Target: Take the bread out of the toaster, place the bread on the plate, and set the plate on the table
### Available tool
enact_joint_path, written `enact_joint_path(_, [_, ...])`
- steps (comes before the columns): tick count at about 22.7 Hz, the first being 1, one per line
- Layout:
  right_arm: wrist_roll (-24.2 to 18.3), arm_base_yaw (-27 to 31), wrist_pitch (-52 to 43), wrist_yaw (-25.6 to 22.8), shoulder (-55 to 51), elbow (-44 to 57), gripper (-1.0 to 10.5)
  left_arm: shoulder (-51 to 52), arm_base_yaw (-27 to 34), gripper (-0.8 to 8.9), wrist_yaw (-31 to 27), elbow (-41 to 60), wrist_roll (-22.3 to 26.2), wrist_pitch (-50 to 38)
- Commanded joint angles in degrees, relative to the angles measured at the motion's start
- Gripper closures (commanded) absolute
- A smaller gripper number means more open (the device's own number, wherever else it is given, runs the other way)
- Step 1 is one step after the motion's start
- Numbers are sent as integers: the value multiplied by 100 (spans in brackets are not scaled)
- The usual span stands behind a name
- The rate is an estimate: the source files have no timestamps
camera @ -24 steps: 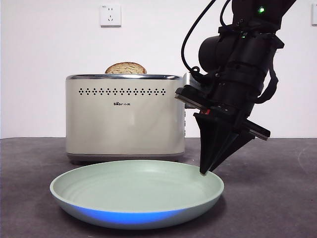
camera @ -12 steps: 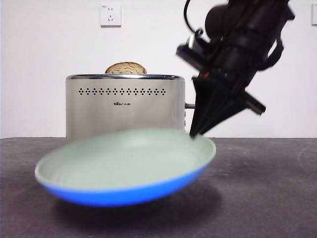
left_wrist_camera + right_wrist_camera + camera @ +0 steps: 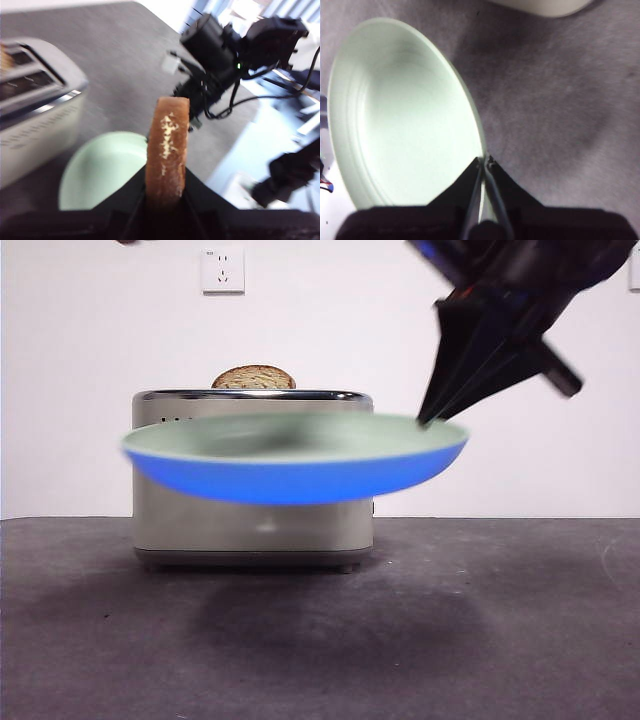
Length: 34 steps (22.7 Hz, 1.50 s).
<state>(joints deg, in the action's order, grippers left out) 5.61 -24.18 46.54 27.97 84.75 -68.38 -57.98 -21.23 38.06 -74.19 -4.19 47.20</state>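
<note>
My right gripper (image 3: 428,420) is shut on the right rim of the pale mint-green plate (image 3: 300,465) and holds it in the air, roughly level, in front of the upper half of the cream toaster (image 3: 250,535). The right wrist view shows the closed jaws (image 3: 484,161) pinching the plate (image 3: 405,115) at its rim above the table (image 3: 560,110). My left gripper (image 3: 166,182) is shut on the bread (image 3: 167,142), seen edge-on with its brown crust, high above the plate (image 3: 100,170) and beside the toaster (image 3: 30,105).
A darker domed slice (image 3: 253,377) sticks up from the toaster's slot. The plate casts a shadow on the dark grey table (image 3: 520,640). A wall socket (image 3: 222,269) sits on the white wall behind. The right arm (image 3: 225,60) shows in the left wrist view.
The right gripper has lifted the plate off the table, first tilted, now near level at the height of the toaster's top. The arm rose toward the upper right.
</note>
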Motion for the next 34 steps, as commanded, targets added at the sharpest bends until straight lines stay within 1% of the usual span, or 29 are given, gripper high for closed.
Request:
enact_joint_path(1, [11,160,136,55,-197,48,958,-457,-17,821,706,28,-28,-214])
enact_joint_path(4, [-59,317,286,57,-391,48,958,-975,-63,821,1300,28,-35,-522])
enact_joint_path(6, [-92,398,354,57,-479,48,958,-1287,-149,821,1497,28,-57,-710])
enact_joint_path(9, [-125,516,437,61,-577,48,958,-1725,-291,821,1657,28,-264,-975])
enact_joint_path(12, [-184,575,501,63,-616,48,958,-2225,-605,821,1633,28,-562,-1362])
enact_joint_path(14, [-203,575,501,63,-616,48,958,-2485,-857,821,1574,28,-669,-1582])
enact_joint_path(15, [-203,575,501,66,-616,48,958,-2590,-973,821,1447,28,-680,-1626])
enact_joint_path(19, [-203,577,507,63,-623,48,958,-2739,-1329,821,-111,26,-678,-1499])
enact_joint_path(20, [-203,577,507,63,-623,48,958,-2739,-1375,818,-262,28,-678,-1510])
enact_joint_path(22, [-225,577,507,66,-623,48,958,-2739,-1414,811,-352,26,-678,-1519])
enact_joint_path(23, [-227,577,505,66,-623,48,958,-2739,-1414,752,-411,26,-680,-1508])
enact_joint_path(24, [-227,577,505,66,-623,48,958,-2739,-1423,624,-498,26,-684,-1493])
enact_joint_path(25, [-229,577,505,66,-623,48,958,-2739,-1453,445,-669,26,-691,-1458])
enact_joint_path(26, [-249,577,505,66,-623,48,958,-2739,-1480,335,-791,26,-717,-1447])
enact_joint_path(29, [-269,577,507,66,-623,48,958,-2739,-1521,320,-925,24,-776,-1460])
enact_joint_path(34, [-284,577,505,63,-623,48,958,-2734,-1521,319,-903,-114,-785,-1351])
